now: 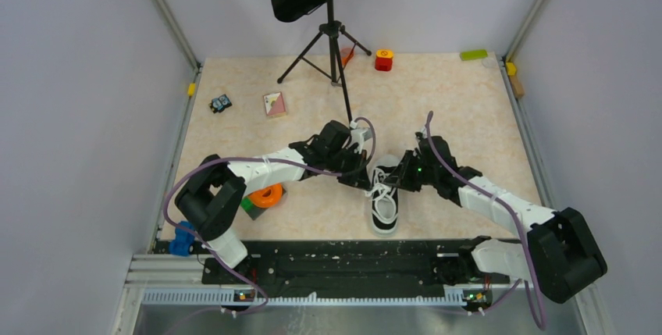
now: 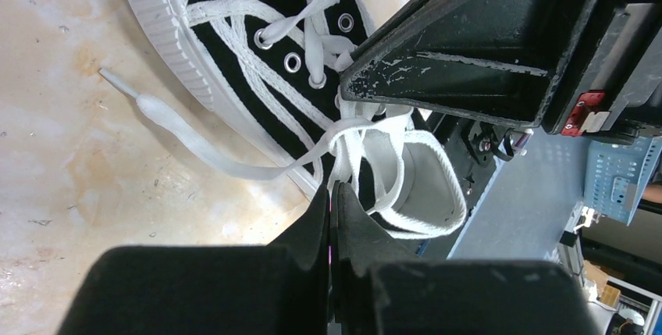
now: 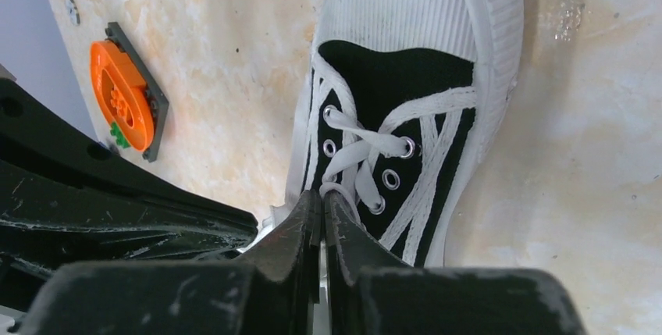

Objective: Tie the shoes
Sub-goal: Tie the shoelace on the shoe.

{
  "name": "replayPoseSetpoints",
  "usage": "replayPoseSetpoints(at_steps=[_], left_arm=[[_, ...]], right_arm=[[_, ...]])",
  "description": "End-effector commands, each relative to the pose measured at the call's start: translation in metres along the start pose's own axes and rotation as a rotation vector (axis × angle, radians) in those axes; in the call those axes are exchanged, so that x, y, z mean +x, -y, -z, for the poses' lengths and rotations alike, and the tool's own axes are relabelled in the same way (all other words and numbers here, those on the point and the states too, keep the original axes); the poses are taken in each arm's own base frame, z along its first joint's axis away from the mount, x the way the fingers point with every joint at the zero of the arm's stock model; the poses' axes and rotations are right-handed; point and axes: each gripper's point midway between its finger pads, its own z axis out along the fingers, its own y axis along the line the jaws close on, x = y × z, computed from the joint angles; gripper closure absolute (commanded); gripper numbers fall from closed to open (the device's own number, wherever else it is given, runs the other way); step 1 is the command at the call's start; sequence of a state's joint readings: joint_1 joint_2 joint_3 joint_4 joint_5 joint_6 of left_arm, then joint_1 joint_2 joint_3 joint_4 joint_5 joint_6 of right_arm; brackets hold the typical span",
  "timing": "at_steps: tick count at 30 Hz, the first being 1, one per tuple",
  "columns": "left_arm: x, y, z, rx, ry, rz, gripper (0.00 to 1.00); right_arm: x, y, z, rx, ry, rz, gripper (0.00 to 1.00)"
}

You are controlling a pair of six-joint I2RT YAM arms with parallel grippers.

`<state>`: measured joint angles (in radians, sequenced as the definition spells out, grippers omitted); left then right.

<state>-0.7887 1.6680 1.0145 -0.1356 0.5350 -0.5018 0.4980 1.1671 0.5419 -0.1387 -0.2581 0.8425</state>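
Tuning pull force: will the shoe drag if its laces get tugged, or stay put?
Likely drags: the shoe looks small and canvas, and nothing visibly pins it to the smooth table. The laces look soft and flat, lying loose, so slack probably comes out first. With its flat sole, it probably slides rather than tips.

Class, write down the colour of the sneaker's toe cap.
White, with fine ribbing; the toe cap shows best in the right wrist view.
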Motion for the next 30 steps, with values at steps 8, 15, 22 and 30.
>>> replayPoseSetpoints(at_steps=[8, 15, 22, 30], left_arm=[[-0.009, 0.004, 0.011, -0.023, 0.047, -0.075, 1.00], [-0.019, 0.008, 0.012, -0.028, 0.054, -0.088, 1.00], [-0.024, 0.002, 0.012, -0.058, 0.058, -0.081, 1.00], [-0.015, -0.020, 0.025, -0.097, 0.072, -0.042, 1.00]], right_arm=[[-0.013, -0.009, 0.010, -0.019, 0.095, -0.002, 1.00], [-0.013, 0.002, 0.016, 0.008, 0.141, -0.039, 1.00], [-0.011, 0.009, 0.021, 0.037, 0.151, -0.046, 1.00], [-0.008, 0.017, 0.025, 0.058, 0.161, -0.055, 1.00]])
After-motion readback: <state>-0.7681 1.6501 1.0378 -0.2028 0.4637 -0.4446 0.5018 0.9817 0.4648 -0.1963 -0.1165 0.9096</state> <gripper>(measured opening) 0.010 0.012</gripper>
